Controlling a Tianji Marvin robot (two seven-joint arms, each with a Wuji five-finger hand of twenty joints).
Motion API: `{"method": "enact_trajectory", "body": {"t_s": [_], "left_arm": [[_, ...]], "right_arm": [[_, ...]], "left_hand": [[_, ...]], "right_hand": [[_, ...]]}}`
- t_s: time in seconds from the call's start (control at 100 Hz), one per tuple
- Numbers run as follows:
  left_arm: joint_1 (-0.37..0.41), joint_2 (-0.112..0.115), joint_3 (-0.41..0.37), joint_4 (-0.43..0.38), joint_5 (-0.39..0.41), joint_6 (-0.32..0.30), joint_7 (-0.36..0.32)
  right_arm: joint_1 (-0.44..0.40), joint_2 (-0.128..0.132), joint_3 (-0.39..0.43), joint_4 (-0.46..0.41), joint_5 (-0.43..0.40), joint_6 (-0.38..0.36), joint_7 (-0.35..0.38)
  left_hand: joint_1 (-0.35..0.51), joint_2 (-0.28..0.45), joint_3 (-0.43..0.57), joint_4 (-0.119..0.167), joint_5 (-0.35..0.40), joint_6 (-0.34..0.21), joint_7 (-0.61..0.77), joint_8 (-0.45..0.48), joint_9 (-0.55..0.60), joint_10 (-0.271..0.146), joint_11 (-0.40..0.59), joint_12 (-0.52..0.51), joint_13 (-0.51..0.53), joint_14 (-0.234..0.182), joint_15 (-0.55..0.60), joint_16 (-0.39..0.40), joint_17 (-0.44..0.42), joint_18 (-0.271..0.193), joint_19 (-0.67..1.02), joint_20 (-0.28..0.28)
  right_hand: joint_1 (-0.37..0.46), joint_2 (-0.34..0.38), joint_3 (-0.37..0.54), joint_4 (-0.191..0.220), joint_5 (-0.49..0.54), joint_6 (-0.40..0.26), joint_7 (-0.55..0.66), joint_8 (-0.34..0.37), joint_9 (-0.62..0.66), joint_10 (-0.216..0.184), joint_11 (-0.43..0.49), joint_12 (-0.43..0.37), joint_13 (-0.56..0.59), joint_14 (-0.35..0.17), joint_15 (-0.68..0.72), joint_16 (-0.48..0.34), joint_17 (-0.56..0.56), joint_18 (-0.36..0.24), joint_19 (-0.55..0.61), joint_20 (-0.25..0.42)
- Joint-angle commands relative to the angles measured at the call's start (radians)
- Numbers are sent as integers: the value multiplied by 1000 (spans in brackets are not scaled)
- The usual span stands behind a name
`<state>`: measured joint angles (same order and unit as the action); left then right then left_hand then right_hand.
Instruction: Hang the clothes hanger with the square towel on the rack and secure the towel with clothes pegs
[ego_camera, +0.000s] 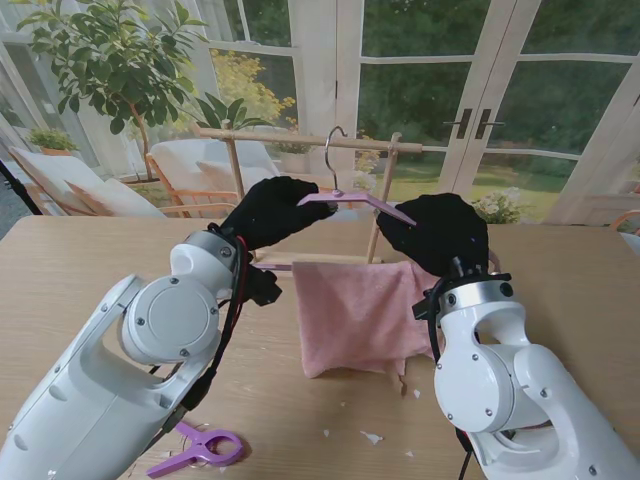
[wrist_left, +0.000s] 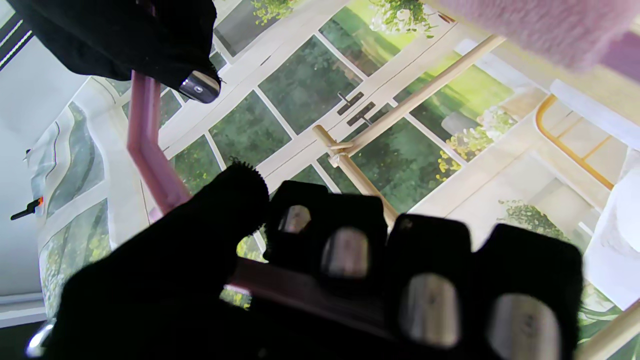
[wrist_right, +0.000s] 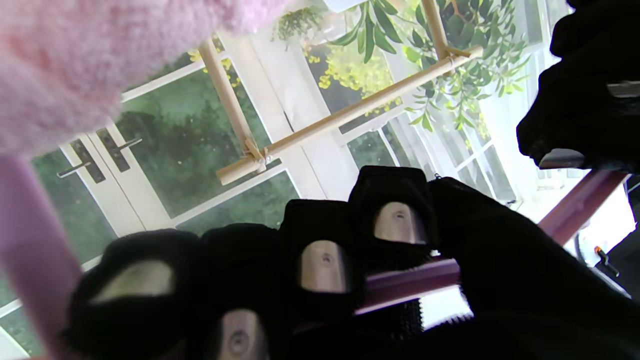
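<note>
The purple clothes hanger (ego_camera: 352, 198) is held in the air between both black-gloved hands, its metal hook (ego_camera: 334, 150) at the height of the wooden rack's top bar (ego_camera: 300, 139). My left hand (ego_camera: 268, 212) is shut on the hanger's left arm (wrist_left: 150, 155), my right hand (ego_camera: 440, 232) on its right arm (wrist_right: 410, 282). The pink square towel (ego_camera: 352, 315) hangs from the hanger's lower bar, its bottom edge near the table. A purple clothes peg (ego_camera: 197, 449) lies on the table near me, beside my left arm.
The wooden rack's uprights (ego_camera: 380, 200) stand at the table's far middle. Small white scraps (ego_camera: 371, 436) lie on the wooden table (ego_camera: 560, 270) in front of the towel. Glass doors and plants are behind the table.
</note>
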<state>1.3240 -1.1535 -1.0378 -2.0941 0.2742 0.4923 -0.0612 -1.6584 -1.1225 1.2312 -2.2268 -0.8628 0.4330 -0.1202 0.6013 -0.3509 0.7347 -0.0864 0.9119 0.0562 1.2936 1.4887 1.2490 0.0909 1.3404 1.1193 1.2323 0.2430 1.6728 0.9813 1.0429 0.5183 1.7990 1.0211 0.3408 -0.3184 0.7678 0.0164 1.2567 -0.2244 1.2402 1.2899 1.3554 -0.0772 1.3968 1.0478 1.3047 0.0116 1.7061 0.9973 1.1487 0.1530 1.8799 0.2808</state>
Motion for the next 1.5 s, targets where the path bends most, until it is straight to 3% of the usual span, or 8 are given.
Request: {"method": "enact_trajectory", "body": {"t_s": [0.0, 0.13, 0.25, 0.36, 0.58, 0.95, 1.26, 1.49], "left_arm": [[14, -5, -5, -20, -1, 4, -5], [31, -6, -23, -29, -4, -11, 6], [52, 7, -62, -49, -48, -31, -38], [76, 18, -102, -65, -36, -70, -61], [141, 25, -223, -130, -42, -92, -67], [474, 59, -487, -204, -86, -325, -171], [469, 56, -345, -18, -131, -413, -149], [399, 43, -248, 60, -141, -357, -105]], "right_arm": [[8, -19, -13, 0, 7, 27, -9], [18, -32, -30, 7, 32, 56, -63], [26, -42, -43, 2, 64, 92, -87], [36, -49, -49, 5, 72, 117, -106], [63, -58, -56, 13, 57, 181, -133], [65, -59, -43, -6, 51, 226, -124], [62, -59, -55, -42, 101, 232, -93], [49, -55, -48, -63, 121, 231, -70]], "left_hand": [[30, -3, -52, -31, -115, 36, -70, -44, -90, 58, -136, 0, -34, 121, -165, 81, -42, 130, 102, -86], [101, -65, -118, -59, -345, 105, -331, -373, -361, 164, -556, -222, -408, 289, -700, 65, -605, 180, -452, 46], [-18, -17, -35, 5, -526, 224, -798, -920, -685, 192, -958, -632, -818, 223, -1244, -292, -1002, 39, -865, -370], [-79, -36, -54, -2, -653, 235, -957, -1085, -906, 175, -1069, -745, -1042, 135, -1461, -437, -1138, -78, -1202, -453], [-109, -61, -41, -7, -678, 229, -1026, -1123, -970, 170, -1109, -781, -1129, 88, -1575, -463, -1112, -130, -1583, -330], [-2, -60, -5, -5, -474, 206, -904, -1045, -748, 171, -968, -649, -908, 187, -1411, -256, -969, 8, -1371, 6], [191, -44, 57, 1, -516, -63, -952, -1139, -853, 133, -978, -656, -977, 149, -1369, -272, -1089, -49, -1073, -206], [192, -37, 36, -2, -667, -21, -1010, -1226, -956, 113, -979, -662, -1032, 131, -1373, -275, -1124, -81, -1068, -222]], "right_hand": [[-35, 74, 4, 87, 64, -22, 44, 44, 88, -21, 95, 37, 4, -49, 143, 142, 96, -183, 214, 830], [-24, 100, 1, 129, 69, 0, 60, 36, 90, 8, 133, 37, 4, -68, 152, 270, 100, -216, 214, 983], [-1, 97, -2, 125, 71, 40, 61, 30, 91, 47, 145, 35, 3, -49, 157, 300, 97, -198, 214, 1029], [11, 92, 0, 122, 72, 54, 64, 28, 91, 60, 151, 33, 3, -40, 158, 312, 96, -184, 214, 1046], [22, 93, -8, 112, 70, 62, 59, 24, 90, 65, 151, 28, 3, -37, 156, 322, 97, -181, 214, 1054], [30, 93, -17, 109, 70, 68, 53, 26, 90, 71, 149, 26, 4, -35, 155, 325, 97, -182, 214, 1055], [31, 90, -13, 111, 70, 68, 53, 30, 90, 76, 150, 26, 3, -35, 156, 327, 96, -181, 214, 1058], [29, 89, -11, 112, 70, 66, 54, 32, 90, 77, 150, 28, 4, -35, 156, 329, 97, -184, 214, 1059]]}}
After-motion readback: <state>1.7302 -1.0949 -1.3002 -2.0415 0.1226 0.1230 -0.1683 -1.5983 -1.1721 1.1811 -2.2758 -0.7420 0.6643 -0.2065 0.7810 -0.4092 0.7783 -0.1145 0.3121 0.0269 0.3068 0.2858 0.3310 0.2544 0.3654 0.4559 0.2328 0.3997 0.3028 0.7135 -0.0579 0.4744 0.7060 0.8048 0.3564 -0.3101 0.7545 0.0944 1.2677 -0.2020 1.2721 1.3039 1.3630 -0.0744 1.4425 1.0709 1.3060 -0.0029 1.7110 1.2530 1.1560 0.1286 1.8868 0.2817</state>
